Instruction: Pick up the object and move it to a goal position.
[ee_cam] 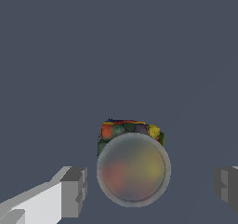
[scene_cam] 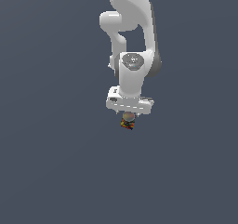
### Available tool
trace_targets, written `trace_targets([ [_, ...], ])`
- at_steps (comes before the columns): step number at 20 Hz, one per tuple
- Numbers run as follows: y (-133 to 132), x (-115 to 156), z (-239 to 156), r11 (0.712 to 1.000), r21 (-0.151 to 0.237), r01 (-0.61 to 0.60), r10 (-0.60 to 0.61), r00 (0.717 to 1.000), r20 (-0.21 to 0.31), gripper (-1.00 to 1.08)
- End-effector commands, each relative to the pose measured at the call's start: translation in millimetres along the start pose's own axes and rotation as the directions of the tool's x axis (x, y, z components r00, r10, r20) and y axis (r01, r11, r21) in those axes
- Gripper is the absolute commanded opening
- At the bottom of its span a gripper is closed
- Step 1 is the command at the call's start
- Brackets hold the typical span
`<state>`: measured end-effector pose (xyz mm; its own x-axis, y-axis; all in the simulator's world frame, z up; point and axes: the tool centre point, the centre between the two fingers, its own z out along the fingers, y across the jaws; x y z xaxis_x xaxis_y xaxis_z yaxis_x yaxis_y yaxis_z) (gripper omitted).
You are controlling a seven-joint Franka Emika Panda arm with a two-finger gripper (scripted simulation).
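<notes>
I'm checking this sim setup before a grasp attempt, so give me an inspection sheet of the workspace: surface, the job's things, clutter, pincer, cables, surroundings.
Surface: plain dark grey-blue floor, no markings seen.
Job's things: one small multicoloured object with orange, red, yellow and dark patches and a greyish rounded top; in the exterior view it sits directly below the arm's hand.
Clutter: nothing seen.
Pincer: the pincer is open, its grey fingers standing apart on either side of the object with a gap to each; no contact visible.
Cables: nothing seen.
Surroundings: only the white arm reaching down from the top of the exterior view; no goal marker seen.
</notes>
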<state>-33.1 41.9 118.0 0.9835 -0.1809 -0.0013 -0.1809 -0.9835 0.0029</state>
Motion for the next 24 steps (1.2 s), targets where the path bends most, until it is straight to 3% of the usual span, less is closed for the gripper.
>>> trace_targets([
  [1,-3,-5,5,1.000,0.002,-0.026,0.026,1.000,-0.001,1.00],
  [12,-7,-10,13,0.999,0.003,-0.049,0.049,0.999,-0.001,1.00],
  [24,-7,-11,58,0.999,0.003,-0.053,0.053,0.999,-0.001,1.00],
])
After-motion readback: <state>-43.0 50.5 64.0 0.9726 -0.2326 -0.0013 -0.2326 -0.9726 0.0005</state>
